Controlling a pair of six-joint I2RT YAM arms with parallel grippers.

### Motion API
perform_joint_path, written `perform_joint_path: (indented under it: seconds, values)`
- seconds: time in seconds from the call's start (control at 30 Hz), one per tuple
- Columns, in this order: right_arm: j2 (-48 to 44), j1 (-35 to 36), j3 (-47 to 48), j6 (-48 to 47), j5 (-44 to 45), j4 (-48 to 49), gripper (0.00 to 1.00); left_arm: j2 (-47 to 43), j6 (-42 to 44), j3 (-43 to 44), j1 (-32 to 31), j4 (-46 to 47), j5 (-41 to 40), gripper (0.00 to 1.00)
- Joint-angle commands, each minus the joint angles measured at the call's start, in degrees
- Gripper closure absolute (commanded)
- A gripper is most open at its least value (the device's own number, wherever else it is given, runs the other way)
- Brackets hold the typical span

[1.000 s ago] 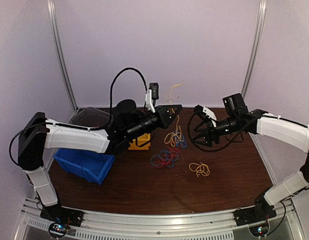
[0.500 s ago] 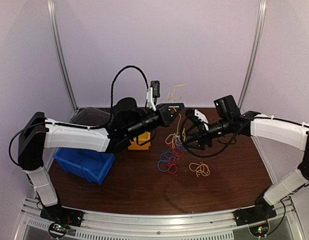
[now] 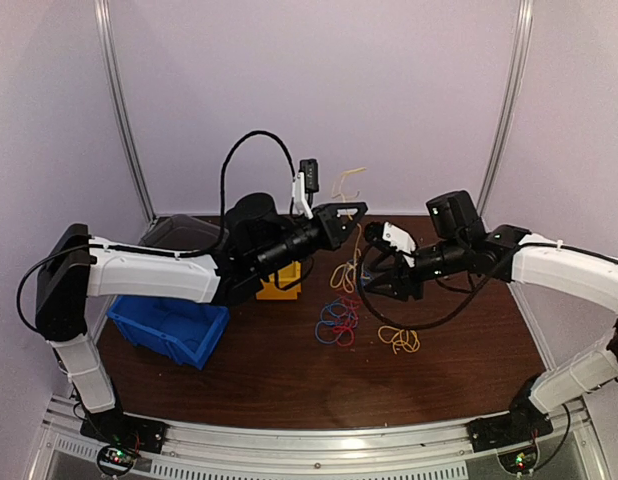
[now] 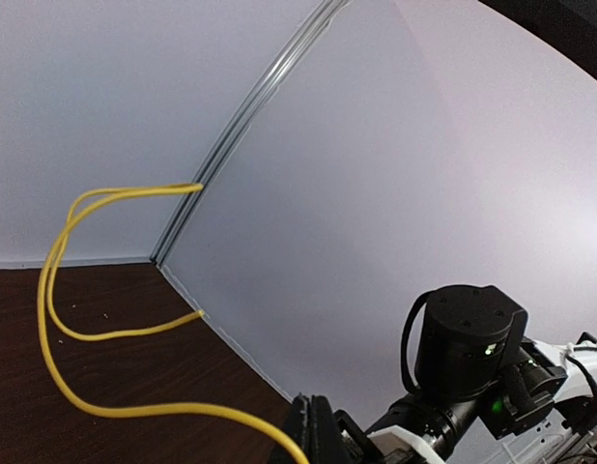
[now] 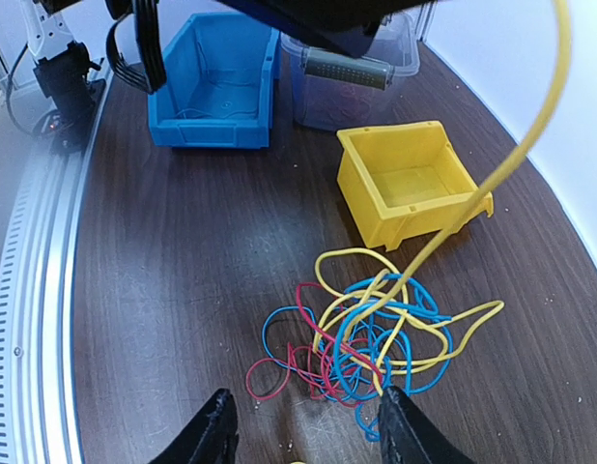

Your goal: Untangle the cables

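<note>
The cables (image 5: 376, 333) lie as a loose heap of red, blue and yellow loops on the desk (image 3: 289, 380), near its middle and just to the right of the yellow bin (image 5: 410, 184); a small yellow-orange coil (image 3: 399, 340) sits apart from them, nearer the arms. The left tool (image 3: 355, 209) is clamped on one yellow cable (image 4: 45, 290) and holds it raised above the heap, so that this strand runs steeply up from the pile to the tool, its long axis close to upright, with its free ends arcing beyond the grip toward the back wall. The rest has no single direction: flat, overlapping curls. The right tool (image 5: 308, 430) hangs well above the desk, beside the raised yellow strand, with its fingers spread and nothing between them. These wires look light, thin and limp with a little spring, likely smooth enough to slide past one another yet apt to drag neighbours along when pulled. A sound hold, I judge, would pin the red and blue loops beside the rising yellow strand, letting the raised cable draw free without lifting the whole knot
</note>
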Motion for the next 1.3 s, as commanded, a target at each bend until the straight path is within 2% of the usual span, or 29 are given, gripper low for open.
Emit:
perform_joint_path:
  seconds: [0.0,0.17,0.37,0.6,0.7,0.93,1.13,1.27]
  values:
    - [2.04,1.2,1.43,0.36,6.35,1.45,0.5,-1.86,-0.89,2.07,-0.52,1.73,-1.23,1.0]
    - [3.61,2.22,2.32,0.66,7.19,3.21,0.63,-1.97,-1.3,2.03,-0.53,1.73,-0.97,1.0]
    - [2.93,2.38,1.63,1.17,7.28,4.27,0.99,-2.25,-0.82,1.61,-0.56,1.7,-1.25,1.0]
    - [0.53,0.16,-3.09,1.1,9.59,3.69,1.0,-4.05,1.3,1.66,-0.51,0.5,-1.6,1.0]
    - [-0.36,-4.86,-6.67,-0.25,7.6,3.14,1.0,-7.09,5.72,2.69,-0.21,-3.29,-2.96,1.0]
    - [0.39,-21.65,-12.84,-7.75,1.28,-0.88,1.0,-17.14,15.14,2.65,1.57,-9.59,-10.87,1.0]
    - [3.49,-29.5,-14.0,-10.14,-1.31,-2.36,1.0,-24.46,19.61,0.81,2.17,-11.72,-15.33,1.0]
    - [5.19,-32.04,-13.44,-10.67,-3.21,-3.01,1.0,-28.65,22.58,0.01,2.19,-13.89,-18.94,1.0]
